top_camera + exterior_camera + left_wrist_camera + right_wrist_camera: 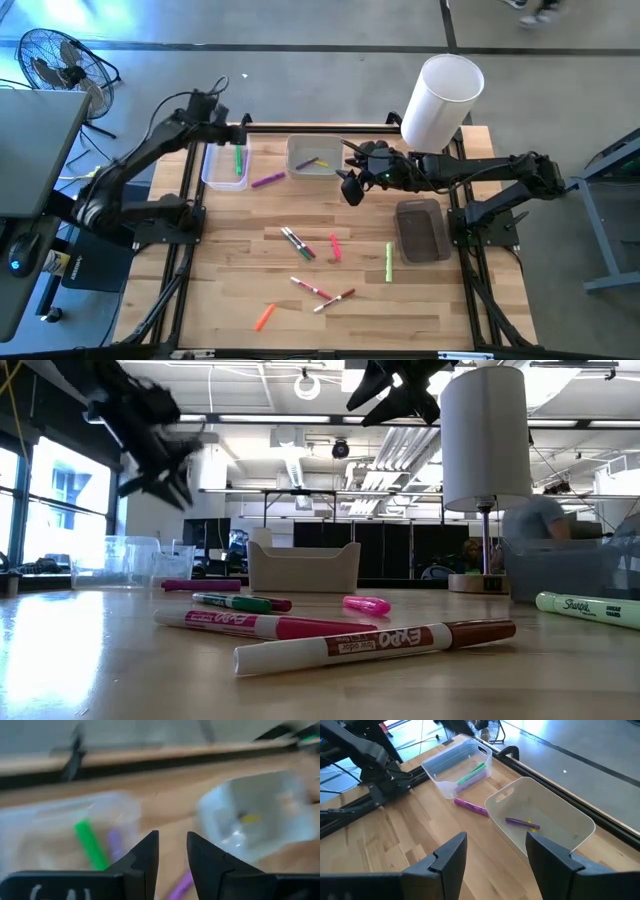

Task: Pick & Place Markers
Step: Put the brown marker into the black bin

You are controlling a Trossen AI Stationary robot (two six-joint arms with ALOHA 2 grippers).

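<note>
Several markers lie loose on the wooden table: a purple one (268, 180) between the bins, a dark-green and white cluster (297, 243), a pink one (335, 247), a light-green one (389, 261), two red-and-white ones (322, 293) and an orange one (264, 317). A green marker (90, 842) and a purple one (116, 845) lie in the clear bin (212, 172). The white bin (540, 800) holds a purple marker and a yellow one (522, 822). My left gripper (172, 851) hovers over the clear bin, slightly open and empty. My right gripper (495, 852) hangs beside the white bin, partly open and empty.
A grey bin (422, 232) sits at the table's right side. A tall white cylinder (445, 100) stands at the far right corner. Close to the low camera lie two Expo markers (375, 643) and a green Sharpie (590, 610). A fan stands beyond the table's left.
</note>
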